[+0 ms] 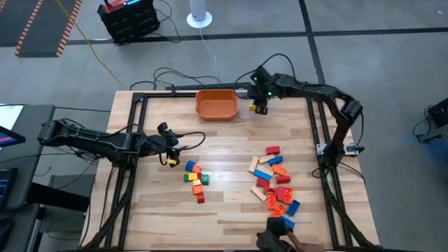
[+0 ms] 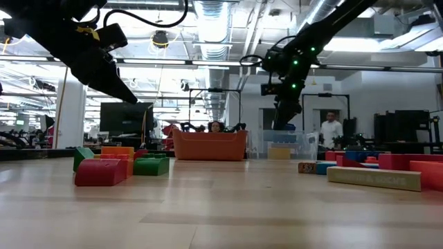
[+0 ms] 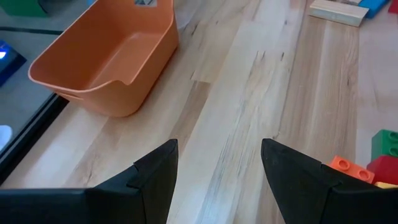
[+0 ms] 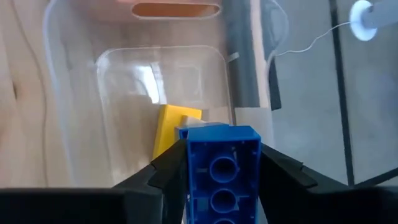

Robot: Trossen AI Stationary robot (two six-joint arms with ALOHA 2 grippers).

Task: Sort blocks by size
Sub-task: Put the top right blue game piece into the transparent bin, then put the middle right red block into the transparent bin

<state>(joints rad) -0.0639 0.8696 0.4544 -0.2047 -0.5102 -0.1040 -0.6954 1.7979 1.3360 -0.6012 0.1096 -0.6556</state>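
A: Start with the widest thing. Where does everything sit on the tabletop (image 1: 231,210)?

B: In the high view, the orange bowl (image 1: 215,104) is at twelve o'clock from the tabletop's middle. The big heap of blocks (image 1: 275,183) lies toward four o'clock, and a smaller cluster (image 1: 195,178) toward seven o'clock. Just beside the bowl, at its three o'clock, stands the clear container (image 4: 143,118) with a yellow block (image 4: 173,127) inside.

A: And the arms?

B: The right gripper (image 1: 260,105) hangs over that container. The left gripper (image 3: 217,171) waits near the smaller cluster with its fingers apart and nothing between them.

A: So the right one matters. What does it have?

B: A blue block (image 4: 221,168), seated between the fingers, studs' hollows facing the wrist camera. Its long axis lies across the wrist camera's view, roughly level above the container floor (so it would fall flat).

A: Is the grip firm?

B: The fingers touch both flanks of the block, so I'd call it clamped, though how tightly I cannot tell from this angle.

A: The relation that decides the coming move?

B: The block is directly above the container's opening, with the yellow one underneath it and a little toward the bowl. My judgement: release here lands it inside, likely beside or against the yellow one.
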